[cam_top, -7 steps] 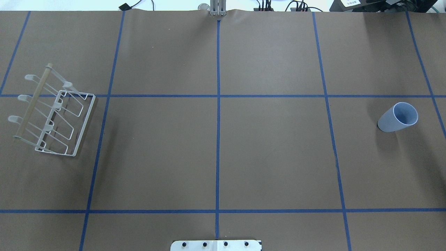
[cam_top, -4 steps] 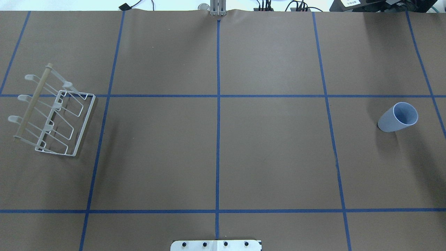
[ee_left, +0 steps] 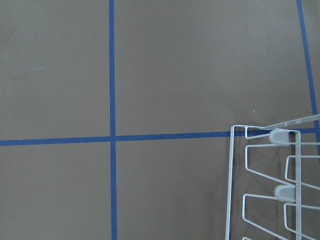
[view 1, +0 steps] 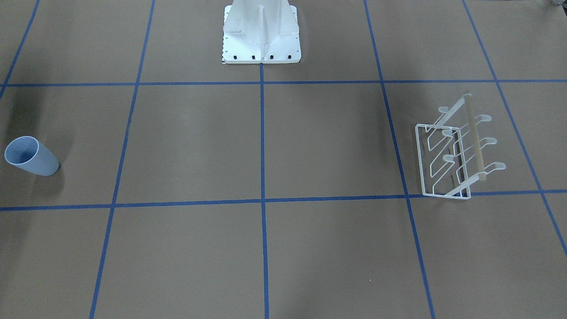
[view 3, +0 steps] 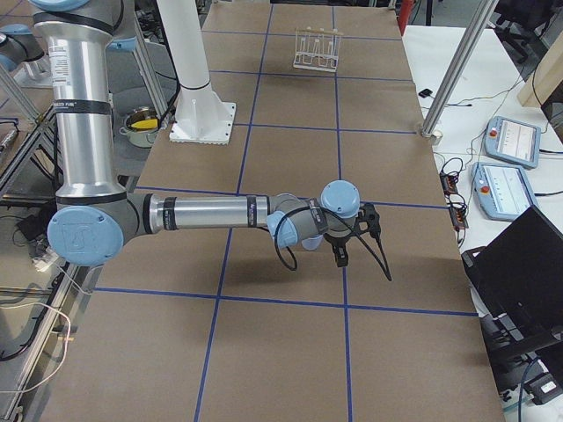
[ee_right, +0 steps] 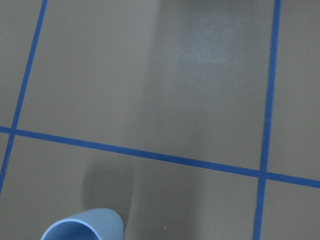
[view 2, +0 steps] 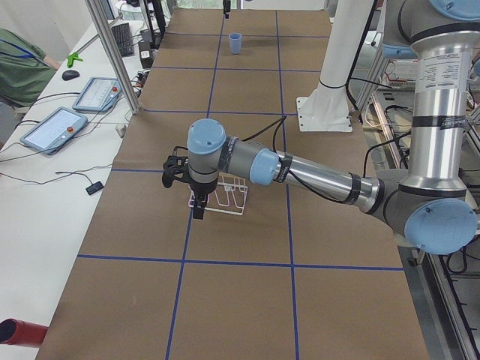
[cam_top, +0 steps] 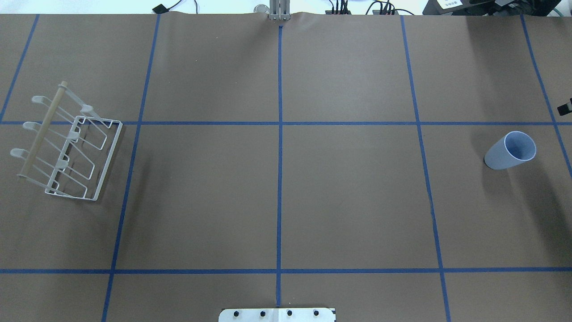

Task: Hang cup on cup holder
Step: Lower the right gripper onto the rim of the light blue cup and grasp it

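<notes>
Step in hand: approach to the cup, with nothing grasped and nothing hung yet. The cup (cam_top: 509, 151) stood upright on the surface (cam_top: 357, 201), mouth up, below the right claw (view 3: 341, 257) and off to one side of it, not touching. In the right wrist view its rim and part of its side showed, at the lower edge. The cup holder (cam_top: 71, 143) sat beneath the left claw (view 2: 198, 211), well apart from the right claw and the cup. Both arms reached out low, forearms near level, claws pointing down. We could not tell whether either claw's fingers were apart or together. We judged the next move to be: centre the right claw over the cup, descend, close on its wall, then carry it towards a prong (cam_top: 27, 125), mouth down
</notes>
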Controlling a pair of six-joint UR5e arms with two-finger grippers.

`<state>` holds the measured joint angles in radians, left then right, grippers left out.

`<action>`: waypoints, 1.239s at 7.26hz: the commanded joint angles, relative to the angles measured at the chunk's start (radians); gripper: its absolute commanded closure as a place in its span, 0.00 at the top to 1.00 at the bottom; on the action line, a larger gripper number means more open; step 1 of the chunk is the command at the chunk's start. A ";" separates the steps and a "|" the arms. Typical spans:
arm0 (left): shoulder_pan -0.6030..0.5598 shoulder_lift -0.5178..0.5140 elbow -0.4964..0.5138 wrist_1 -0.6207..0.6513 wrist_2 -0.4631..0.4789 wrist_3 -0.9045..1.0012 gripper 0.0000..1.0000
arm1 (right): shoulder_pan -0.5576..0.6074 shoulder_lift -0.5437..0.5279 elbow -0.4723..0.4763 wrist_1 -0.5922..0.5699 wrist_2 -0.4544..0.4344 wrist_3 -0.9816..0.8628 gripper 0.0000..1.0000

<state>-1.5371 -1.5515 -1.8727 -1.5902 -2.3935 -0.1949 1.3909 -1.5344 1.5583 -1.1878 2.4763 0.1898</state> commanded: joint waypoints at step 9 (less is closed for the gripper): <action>0.000 -0.004 0.007 -0.001 -0.001 -0.004 0.98 | -0.153 -0.001 -0.038 0.022 0.009 0.008 0.47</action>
<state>-1.5370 -1.5552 -1.8654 -1.5908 -2.3934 -0.1994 1.2425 -1.5342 1.5218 -1.1604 2.4839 0.1929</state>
